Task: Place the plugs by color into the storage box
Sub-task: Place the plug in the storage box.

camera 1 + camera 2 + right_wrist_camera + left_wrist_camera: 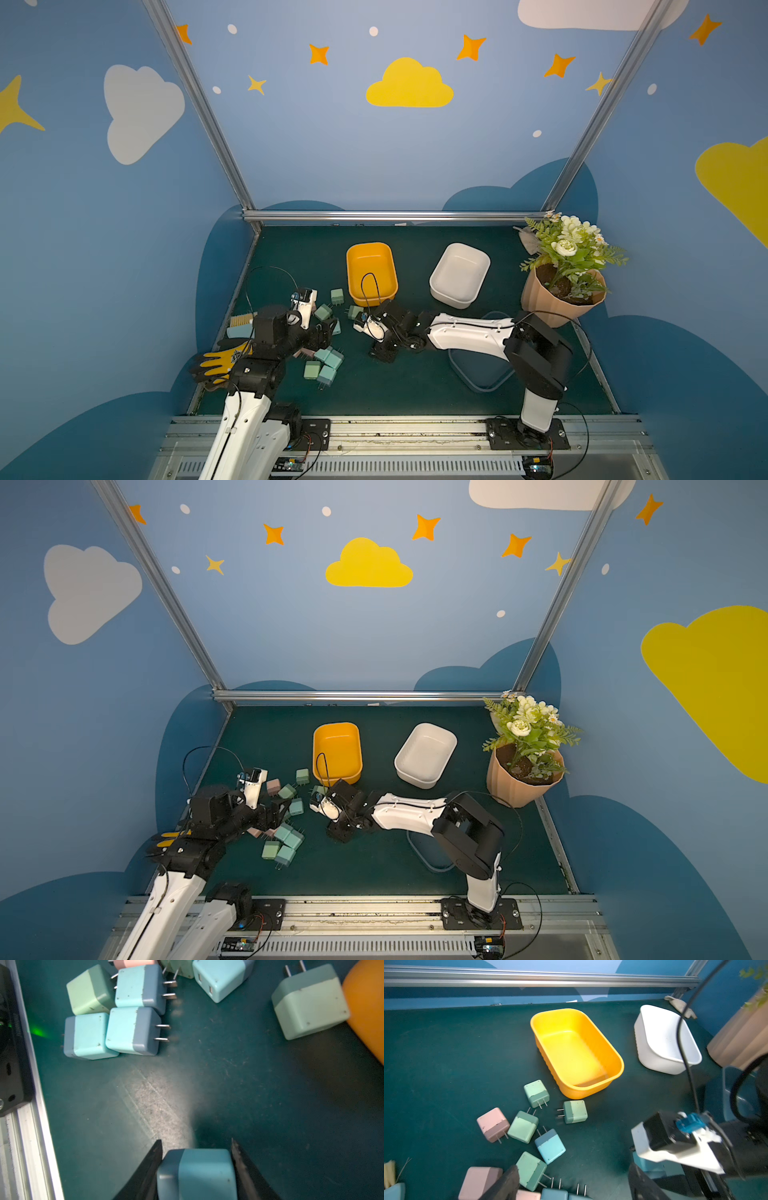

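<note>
Now early in the sort, with nothing yet in any container. Pinches one teal plug [197,1174] by its sides in the right gripper [196,1147], down near the green mat [228,1084] and a little short of the orange box [370,246]; lifted or resting, cannot tell. Hangs the left gripper [573,1166], jaws spread wide around nothing, over the loose plugs [523,1126], scattered pink, green and teal between left arm and orange box. Shows orange box and white box [484,261] bare inside, plus a blue box [457,365] partly hidden under the right arm. Calls next, most likely, for raising the teal plug, carrying it over the matching box, perhaps the blue, and parting the jaws there. Needs, for the left, a clean descent onto one plug among tight neighbours.
</note>
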Robot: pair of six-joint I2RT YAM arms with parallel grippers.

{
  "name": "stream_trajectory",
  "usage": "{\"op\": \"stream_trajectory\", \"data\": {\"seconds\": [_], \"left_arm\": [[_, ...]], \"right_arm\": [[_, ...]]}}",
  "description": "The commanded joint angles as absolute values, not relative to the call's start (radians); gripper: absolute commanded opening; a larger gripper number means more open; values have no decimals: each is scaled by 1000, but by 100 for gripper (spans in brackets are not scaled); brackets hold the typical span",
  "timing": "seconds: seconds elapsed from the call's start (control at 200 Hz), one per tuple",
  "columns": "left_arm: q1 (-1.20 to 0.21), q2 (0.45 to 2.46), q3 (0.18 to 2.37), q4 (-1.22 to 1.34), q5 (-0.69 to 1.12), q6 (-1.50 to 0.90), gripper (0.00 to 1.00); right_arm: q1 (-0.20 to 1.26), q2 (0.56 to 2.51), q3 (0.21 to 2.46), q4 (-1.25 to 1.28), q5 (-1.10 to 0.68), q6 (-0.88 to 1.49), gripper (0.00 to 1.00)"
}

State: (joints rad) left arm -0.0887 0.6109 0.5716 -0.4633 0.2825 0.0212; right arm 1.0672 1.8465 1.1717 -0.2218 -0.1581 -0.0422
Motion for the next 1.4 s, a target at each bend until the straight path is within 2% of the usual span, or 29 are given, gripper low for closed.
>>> {"op": "stream_trajectory", "data": {"seconds": [0.0,0.3,0.43,0.606,0.726,0.771,0.856,0.936,1.086,1.206,1.397], "left_arm": [[-105,606,557,-402,444,40,81],[-149,572,526,-300,656,65,81],[-199,569,531,-283,716,103,79],[-290,576,549,-240,670,96,77],[-355,615,564,-199,629,69,78],[-382,641,577,-188,608,52,78],[-459,691,603,-157,562,34,78],[-554,737,621,-123,502,45,78],[-705,835,607,13,414,61,79],[-764,953,615,123,366,42,79],[-827,1106,694,158,371,65,79]], "right_arm": [[1040,1789,1159,-237,-146,2,31],[979,1717,1160,-342,-108,33,31],[944,1652,1159,-417,-98,55,28],[905,1524,1119,-516,-35,118,28],[871,1437,1087,-575,40,183,24],[857,1409,1079,-595,63,203,18],[831,1361,1062,-643,118,262,0],[806,1326,1040,-686,191,343,0],[746,1248,996,-768,214,422,0],[698,1144,931,-790,245,519,0],[626,954,765,-797,461,768,0]]}}
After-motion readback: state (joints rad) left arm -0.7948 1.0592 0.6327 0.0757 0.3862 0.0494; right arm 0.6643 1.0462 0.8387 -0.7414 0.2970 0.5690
